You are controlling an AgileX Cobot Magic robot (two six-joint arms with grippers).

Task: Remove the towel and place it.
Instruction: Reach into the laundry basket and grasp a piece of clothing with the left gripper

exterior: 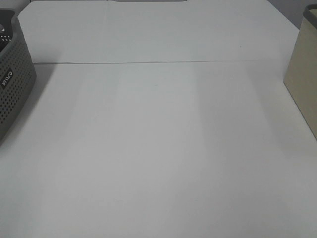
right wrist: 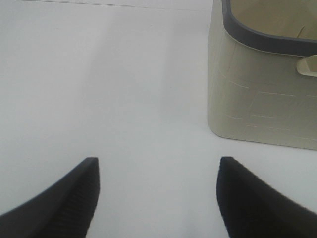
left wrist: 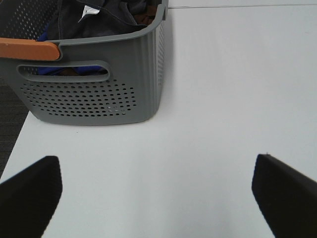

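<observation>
The towel (left wrist: 106,22), a dark charcoal cloth, lies bunched inside a grey perforated basket (left wrist: 99,99) in the left wrist view, with only its top showing. My left gripper (left wrist: 156,161) is open and empty, high over the white table a short way in front of the basket. My right gripper (right wrist: 158,161) is open and empty over the table, beside a beige bin (right wrist: 257,99). Neither gripper shows in the exterior high view. The towel is hidden there.
The grey basket (exterior: 15,84) stands at the table's left edge and has an orange handle (left wrist: 27,49). Blue and brown cloth also lie in it. The beige bin (exterior: 303,74) with a dark grey rim stands at the right edge. The white table (exterior: 158,148) spreads between them.
</observation>
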